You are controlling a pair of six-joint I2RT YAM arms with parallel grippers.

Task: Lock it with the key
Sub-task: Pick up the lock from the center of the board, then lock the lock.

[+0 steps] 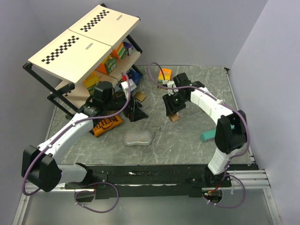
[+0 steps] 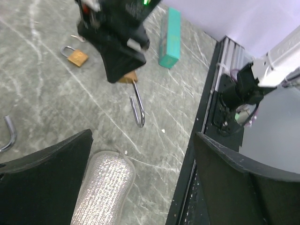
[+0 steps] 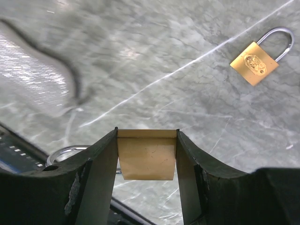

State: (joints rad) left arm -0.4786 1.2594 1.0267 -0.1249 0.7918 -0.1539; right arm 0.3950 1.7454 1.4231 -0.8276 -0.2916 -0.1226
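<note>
My right gripper (image 3: 147, 140) is shut on the body of a brass padlock (image 3: 146, 157), squeezed between both fingers. Its steel shackle (image 2: 138, 110) stands open and hangs down just above the table. In the top view this padlock (image 1: 174, 117) is at the table's centre, under the right gripper (image 1: 172, 111). A second brass padlock (image 3: 255, 63) with a closed shackle lies flat on the marble; the left wrist view shows it too (image 2: 75, 56). My left gripper (image 2: 143, 183) is open and empty, over the silver pouch's end. No key shows in any view.
A silver pouch (image 1: 139, 137) lies front centre. A teal box (image 1: 208, 136) lies by the right arm. A rack (image 1: 84, 42) with checkered boards and boxes stands at the back left, an orange packet (image 1: 105, 125) below it. Another steel shackle (image 2: 7, 133) pokes in at the left wrist view's edge.
</note>
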